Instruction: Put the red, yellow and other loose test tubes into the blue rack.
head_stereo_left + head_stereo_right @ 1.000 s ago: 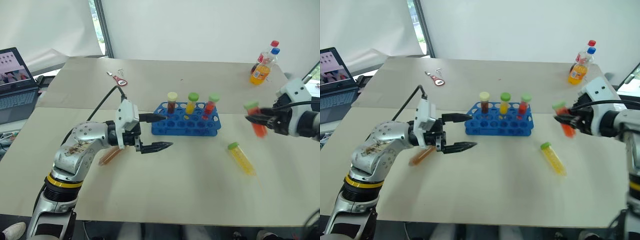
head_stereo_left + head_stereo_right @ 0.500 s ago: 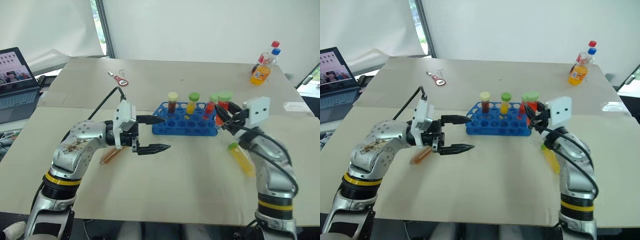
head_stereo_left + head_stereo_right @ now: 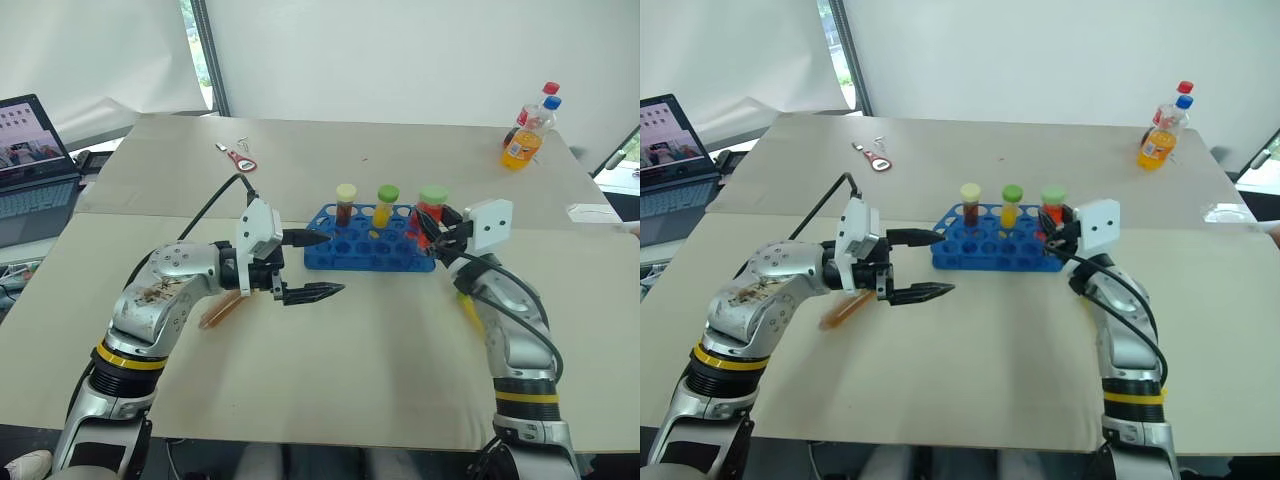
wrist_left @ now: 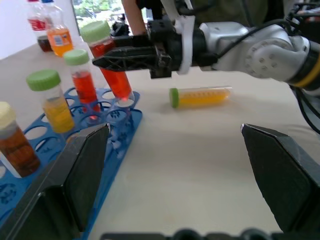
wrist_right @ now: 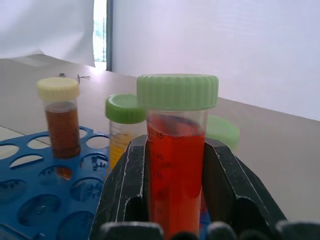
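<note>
Swung in from the table's right side, the right gripper [image 3: 437, 232] now holds the red tube [image 5: 176, 170] upright, green cap up, at the right end of the blue rack [image 3: 368, 250], fingers clamped on its body; three tubes stand in the back row; the yellow tube [image 4: 200, 96] lies flat on open table beside it; the left gripper [image 3: 310, 266] hovers wide open near the rack's left end.

There are six test tubes: three stand in the one blue rack [image 3: 370, 250], one red tube [image 4: 111, 67] is held, and a yellow tube [image 4: 200, 96] and an orange tube [image 3: 845, 310] lie loose. Two drink bottles [image 3: 527, 128] stand far back, across the table from one laptop [image 3: 32, 160] and one small red tool [image 3: 238, 158].
</note>
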You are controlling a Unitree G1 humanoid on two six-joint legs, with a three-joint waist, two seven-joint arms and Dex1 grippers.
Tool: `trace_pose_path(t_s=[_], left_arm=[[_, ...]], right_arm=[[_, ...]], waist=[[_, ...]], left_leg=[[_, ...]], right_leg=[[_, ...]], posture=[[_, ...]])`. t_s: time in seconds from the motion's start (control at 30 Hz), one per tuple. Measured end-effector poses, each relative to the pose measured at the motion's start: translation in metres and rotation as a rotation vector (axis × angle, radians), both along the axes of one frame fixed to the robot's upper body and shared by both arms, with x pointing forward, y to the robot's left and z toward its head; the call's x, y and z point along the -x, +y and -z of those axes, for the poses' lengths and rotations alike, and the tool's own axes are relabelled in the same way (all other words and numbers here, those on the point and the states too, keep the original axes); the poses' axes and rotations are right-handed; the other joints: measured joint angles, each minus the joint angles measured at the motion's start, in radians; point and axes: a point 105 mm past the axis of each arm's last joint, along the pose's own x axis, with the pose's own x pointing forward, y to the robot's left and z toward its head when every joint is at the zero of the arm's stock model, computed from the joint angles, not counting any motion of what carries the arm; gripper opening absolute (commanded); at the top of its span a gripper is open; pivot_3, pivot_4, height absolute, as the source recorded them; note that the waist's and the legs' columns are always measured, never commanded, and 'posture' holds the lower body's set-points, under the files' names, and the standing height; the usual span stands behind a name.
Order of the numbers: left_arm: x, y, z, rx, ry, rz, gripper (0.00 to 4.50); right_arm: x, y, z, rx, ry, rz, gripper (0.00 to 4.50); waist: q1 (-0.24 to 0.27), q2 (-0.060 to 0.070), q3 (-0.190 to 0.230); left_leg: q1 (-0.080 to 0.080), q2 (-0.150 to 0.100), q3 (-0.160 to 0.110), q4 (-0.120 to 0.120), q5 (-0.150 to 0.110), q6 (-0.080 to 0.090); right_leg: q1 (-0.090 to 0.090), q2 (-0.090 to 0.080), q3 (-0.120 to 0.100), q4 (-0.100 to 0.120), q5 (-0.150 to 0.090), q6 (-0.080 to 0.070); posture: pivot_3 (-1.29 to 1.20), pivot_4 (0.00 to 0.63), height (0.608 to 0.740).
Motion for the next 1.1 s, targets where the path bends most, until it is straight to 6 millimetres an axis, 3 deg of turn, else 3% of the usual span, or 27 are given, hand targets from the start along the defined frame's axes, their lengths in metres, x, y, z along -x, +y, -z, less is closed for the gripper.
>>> trace_pose_path(t_s=[0.5,0.8,1.1], left_arm=[[-0.002,0.002,0.003,0.004,0.001,-0.036,4.50],[-0.005,-0.003,-0.007,0.021,-0.029,-0.045,4.50],[-0.007,-0.005,-0.010,0.032,-0.039,-0.055,4.50]], right_arm=[[-0.001,-0.003,0.005,0.009,-0.021,0.057,1.02],[0.000,0.000,0.005,0.047,-0.017,0.059,1.02],[-0.005,-0.008,0.016,-0.110,0.007,0.143,1.01]], waist=[[0.000,0.000,0.000],[0.000,0.000,0.000],[0.000,0.000,0.000]], left_leg=[[0.000,0.000,-0.001,0.000,0.000,0.000],[0.000,0.000,-0.001,0.000,0.000,0.000],[0.000,0.000,-0.001,0.000,0.000,0.000]], right_leg=[[0.000,0.000,0.000,0.001,0.000,0.000],[0.000,0.000,0.000,0.000,0.000,0.000],[0.000,0.000,0.000,0.001,0.000,0.000]], posture=[[0.00,0.150,0.723],[0.00,0.150,0.723],[0.00,0.150,0.723]])
